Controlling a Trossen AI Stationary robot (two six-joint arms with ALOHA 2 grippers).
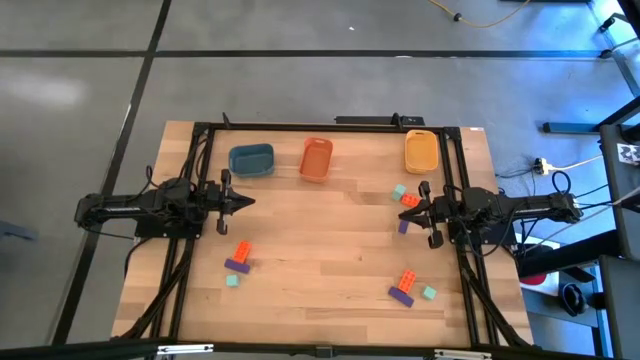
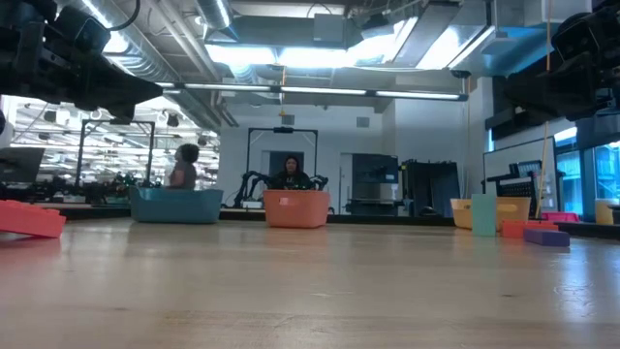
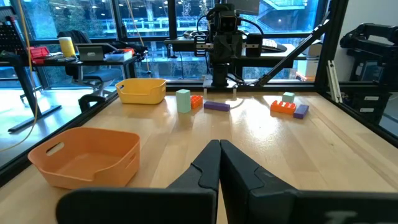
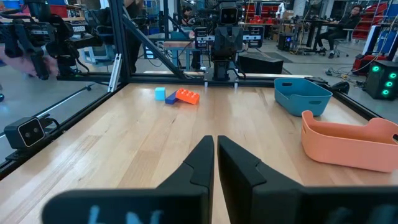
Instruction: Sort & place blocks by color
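Left tool (image 1: 246, 201) shut, right tool (image 1: 409, 213) shut

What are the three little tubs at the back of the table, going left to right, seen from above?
blue-grey tray → orange tray → yellow tray

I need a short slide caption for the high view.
Both grippers, left and right, shut; blocks scattered, unsorted.
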